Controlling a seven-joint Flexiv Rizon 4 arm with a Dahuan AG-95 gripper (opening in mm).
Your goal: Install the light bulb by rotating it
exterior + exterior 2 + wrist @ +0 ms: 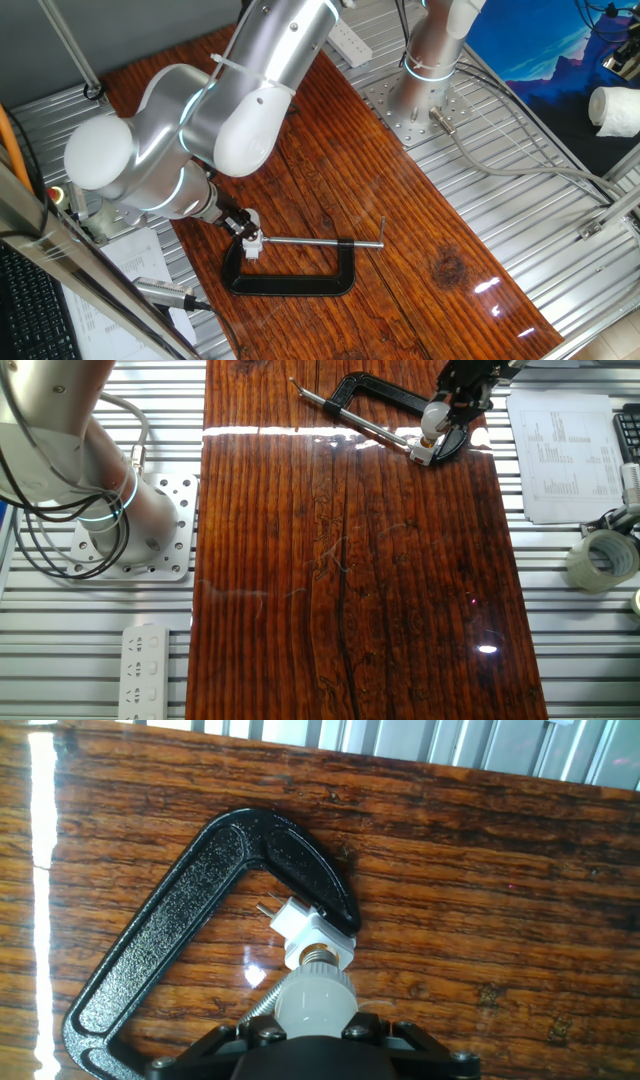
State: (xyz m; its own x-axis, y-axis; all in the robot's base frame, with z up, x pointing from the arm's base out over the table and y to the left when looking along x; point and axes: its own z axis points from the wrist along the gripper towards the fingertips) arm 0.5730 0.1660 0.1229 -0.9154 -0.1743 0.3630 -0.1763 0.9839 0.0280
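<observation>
Bulb (316,1005): held at its dome by the claw (316,1055), fingers closed in on either side of it; threaded base pointing away from the hand and sitting at the mouth of the socket (312,935). Whether the thread has caught cannot be told. Position suits turning the bulb about its own axis, which runs in line with the hand.

Socket: small white block, two pins showing at its far end. Gripped in a black clamp (190,945) that lies flat on the wooden counter (500,900), screw rod (320,241) run up against it. Judged purpose: the clamp's weight and bite stop the block spinning while the bulb is rotated.

Location: near one long edge of the counter, by the papers (565,455); from the other fixed view the bulb (436,416) sits just above the block.

Appearance of bulb: tiny, frosted white, smooth round dome, short narrow metal base with visible thread, brass-coloured. Unlit. No cracks or marks visible.
</observation>
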